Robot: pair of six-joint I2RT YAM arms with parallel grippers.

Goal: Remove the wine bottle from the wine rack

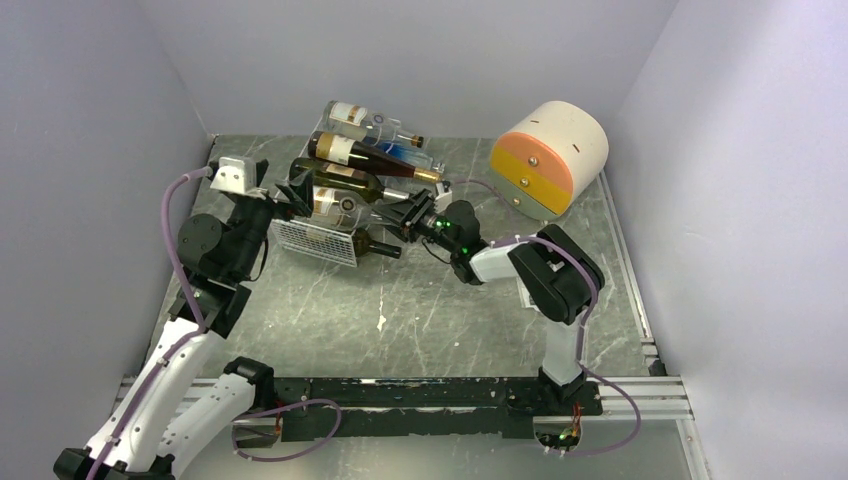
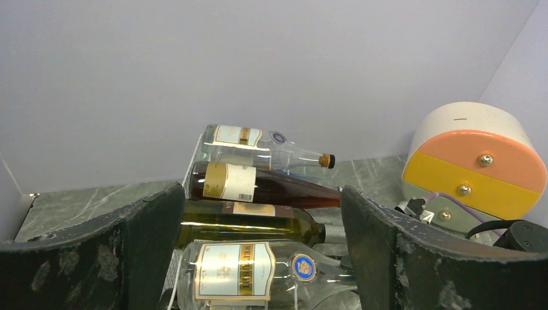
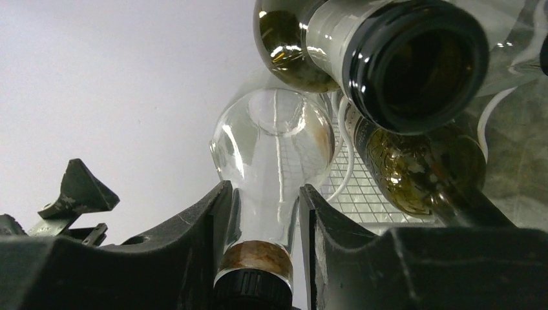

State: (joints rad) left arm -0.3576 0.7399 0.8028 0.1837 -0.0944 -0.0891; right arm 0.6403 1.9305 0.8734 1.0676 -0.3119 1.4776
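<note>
No word can be read for certain. On the rack (image 1: 315, 240), at the table's (image 1: 400, 320) far left corner, four labels are seen from the left wrist. Near clear bottle (image 2: 236, 271): cream label, gold band with capital letters printed sideways, too blurred to be spelled; round blue-gold seal beside it. Green bottle (image 2: 258, 226): small gold-edged label, print illegible. Brown bottle (image 2: 258, 184): cream label, fine dark print, illegible. Far clear bottle (image 2: 258, 148): white label with gold band, round blue badge, unread.
</note>
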